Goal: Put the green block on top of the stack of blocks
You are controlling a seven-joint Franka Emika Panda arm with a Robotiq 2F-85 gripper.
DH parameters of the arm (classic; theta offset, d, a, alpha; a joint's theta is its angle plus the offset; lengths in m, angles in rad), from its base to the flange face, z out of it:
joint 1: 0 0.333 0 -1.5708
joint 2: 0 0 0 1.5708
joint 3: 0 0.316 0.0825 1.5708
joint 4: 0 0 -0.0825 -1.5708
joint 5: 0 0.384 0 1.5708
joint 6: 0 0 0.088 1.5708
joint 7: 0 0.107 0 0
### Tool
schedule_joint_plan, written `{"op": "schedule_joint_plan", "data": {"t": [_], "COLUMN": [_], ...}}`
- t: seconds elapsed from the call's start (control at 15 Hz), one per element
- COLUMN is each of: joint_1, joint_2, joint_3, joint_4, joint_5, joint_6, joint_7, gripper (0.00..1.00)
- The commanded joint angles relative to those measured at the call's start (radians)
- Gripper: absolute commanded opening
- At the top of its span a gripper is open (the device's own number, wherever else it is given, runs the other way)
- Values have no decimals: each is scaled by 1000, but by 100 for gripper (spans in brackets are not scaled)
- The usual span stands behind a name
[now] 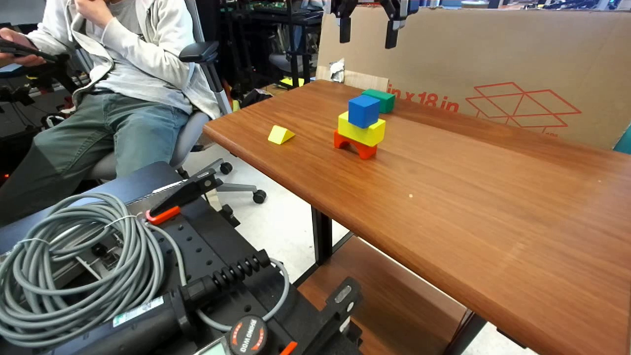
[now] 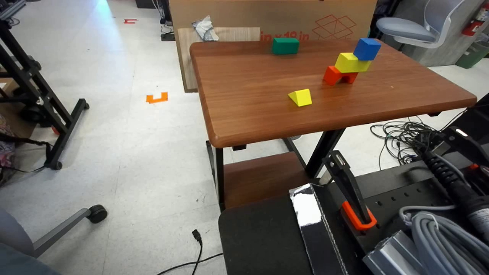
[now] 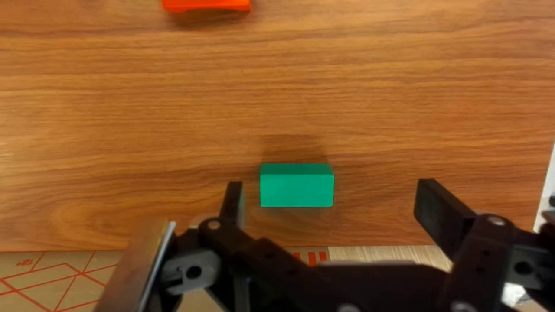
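The brown tabletop (image 1: 493, 207) spreads beneath the jaws, a lower shelf (image 1: 384, 301) showing farther down. In an exterior view, a cardboard panel (image 1: 522, 54) printed in red stands behind the jaws. Below them and slightly left, a crumpled silvery wad (image 1: 337, 70) overlaps a pale board (image 1: 367, 81) in that view. Farther down and left of the jaws, a yellow wedge (image 1: 280, 134) rests on the tabletop. Well left of them, a person (image 1: 127, 81) sits in a gray chair (image 1: 189, 135). Far below and left of the jaws, a coil of gray cable (image 1: 148, 261) and 2 black clamps (image 1: 186, 193) show over a perforated black surface (image 1: 202, 227).
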Motion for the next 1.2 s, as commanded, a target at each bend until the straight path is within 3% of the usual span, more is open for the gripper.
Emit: {"op": "schedule_joint_plan", "data": {"t": [0.0,1.13], "joint_1": [22,38], "joint_2": [79,235], "joint_3": [-19,-44], "joint_4": [84,209], "joint_5": [0,-10], "joint_6": [-23,-41], "joint_7": [10,-2], "gripper": [100,100]}}
